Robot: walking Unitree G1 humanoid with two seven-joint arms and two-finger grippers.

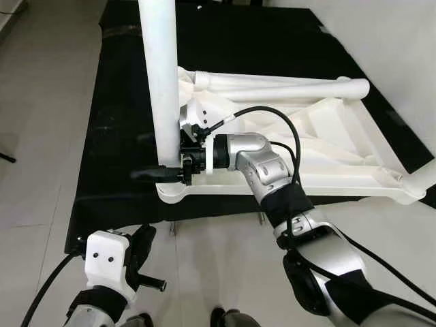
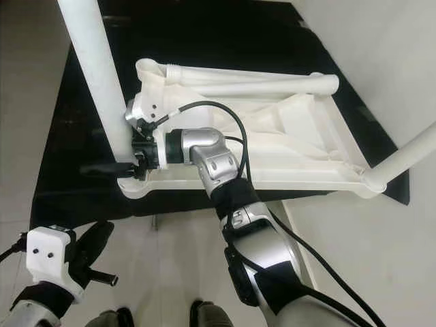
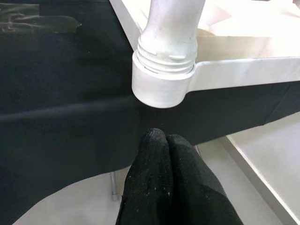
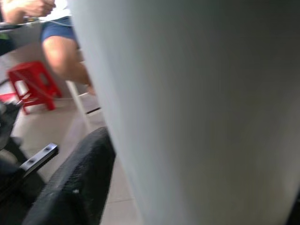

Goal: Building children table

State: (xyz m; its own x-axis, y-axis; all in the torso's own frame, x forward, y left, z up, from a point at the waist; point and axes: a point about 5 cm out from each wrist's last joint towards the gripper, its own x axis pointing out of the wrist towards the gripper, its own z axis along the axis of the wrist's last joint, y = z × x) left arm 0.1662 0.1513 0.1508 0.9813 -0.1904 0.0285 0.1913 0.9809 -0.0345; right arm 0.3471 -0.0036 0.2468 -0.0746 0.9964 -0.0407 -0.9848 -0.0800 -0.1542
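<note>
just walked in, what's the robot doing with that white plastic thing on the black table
It is assembling a small table. The white tabletop lies upside down on a black-covered table. The right gripper is closed around an upright white leg seated in the near left corner socket. Another leg stands in the near right corner, and a loose one lies on the tabletop. The left gripper hangs shut by the table edge.

- Tabletop (image 1: 327,146), upside down: plain white plastic.
- Upright leg (image 1: 161,75): white, unpatterned.
- Cloth (image 1: 116,136) under the parts: solid black.
- Floor (image 1: 48,102): pale grey tiles.
- Right arm (image 1: 262,163): silver shell, black cable (image 1: 272,112).
- Right end effector (image 1: 163,172): black fingers.
- Left end effector (image 3: 161,140): black fingers; white wrist housing (image 1: 105,255).
- Stool (image 4: 30,84): red.
- Person's shorts (image 4: 56,28): blue.
</note>
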